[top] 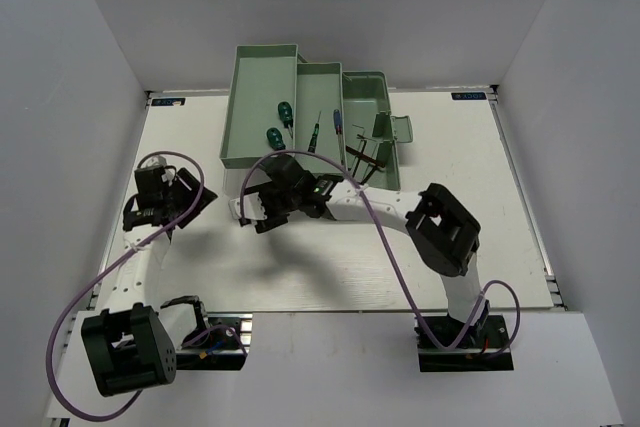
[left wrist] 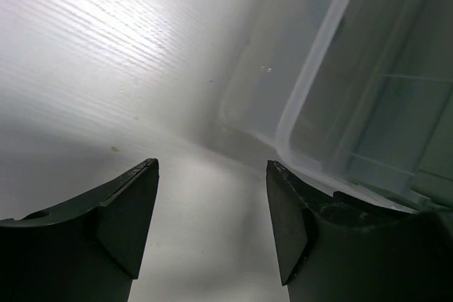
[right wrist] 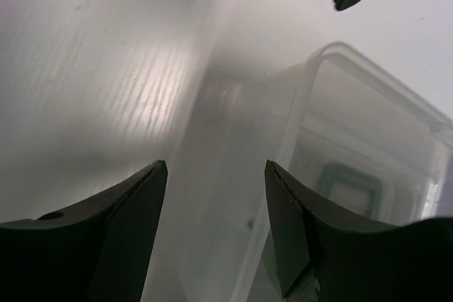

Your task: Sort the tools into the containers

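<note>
Nearest you, the left gripper [left wrist: 212, 167] is empty, jaws spread over the white table [top: 480, 237], with the edge of a translucent clear plastic bin [left wrist: 333, 83] just beside its right finger. The right gripper [right wrist: 216, 167] is also spread and holds nothing; a clear rim sits ahead of it too. Farther back is the pale green rectangular toolbox [top: 237, 107], folded open, and every tool you can make out already lies in it. The two stubby green-handled screwdrivers [top: 274, 137] are in the wide left tray, the thin screwdrivers [top: 314, 132] in the middle tray, and the dark L-shaped hex keys [top: 365, 159] in the right compartment. No loose tool shows on the table, so sorting looks about done. If you re-seat anything, expect light, stiff, slick metal. Pinch screwdrivers across the handle, not the shaft — they'll roll. Hex keys lie flat and thin, so take them at the bend. The clear bin looks thin-walled and smooth — probably flexes, so take it at the rim.
</note>
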Motion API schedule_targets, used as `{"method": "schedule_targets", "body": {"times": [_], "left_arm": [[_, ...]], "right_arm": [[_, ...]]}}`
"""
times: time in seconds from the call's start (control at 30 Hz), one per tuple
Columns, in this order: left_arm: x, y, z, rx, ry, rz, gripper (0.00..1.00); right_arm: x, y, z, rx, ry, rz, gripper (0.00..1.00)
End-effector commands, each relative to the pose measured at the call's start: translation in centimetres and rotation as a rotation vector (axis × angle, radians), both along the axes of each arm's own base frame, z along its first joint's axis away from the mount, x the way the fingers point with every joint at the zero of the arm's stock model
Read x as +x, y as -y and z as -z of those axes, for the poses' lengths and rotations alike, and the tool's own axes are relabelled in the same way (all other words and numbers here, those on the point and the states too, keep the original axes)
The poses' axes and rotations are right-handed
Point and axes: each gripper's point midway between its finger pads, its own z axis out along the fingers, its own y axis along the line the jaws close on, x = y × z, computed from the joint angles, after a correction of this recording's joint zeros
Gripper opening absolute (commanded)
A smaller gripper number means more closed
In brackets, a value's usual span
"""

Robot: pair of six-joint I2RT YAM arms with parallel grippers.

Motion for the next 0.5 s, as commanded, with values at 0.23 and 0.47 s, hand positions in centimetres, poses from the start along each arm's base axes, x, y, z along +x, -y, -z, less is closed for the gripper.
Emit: {"method": "schedule_targets", "body": {"times": [0.23,0.47], "left_arm": [[-0.5,-3.0,-1.9,0.121,-0.017,-0.119,0.73],[-0.5,-3.0,-1.9,0.121,-0.017,-0.119,0.73]], "right_arm": [[2.3,-2.3,-3.7,0.130,0.199,0.076,0.61],[2.6,-2.4,-4.7,0.151,0.206,0.092,0.60]]}}
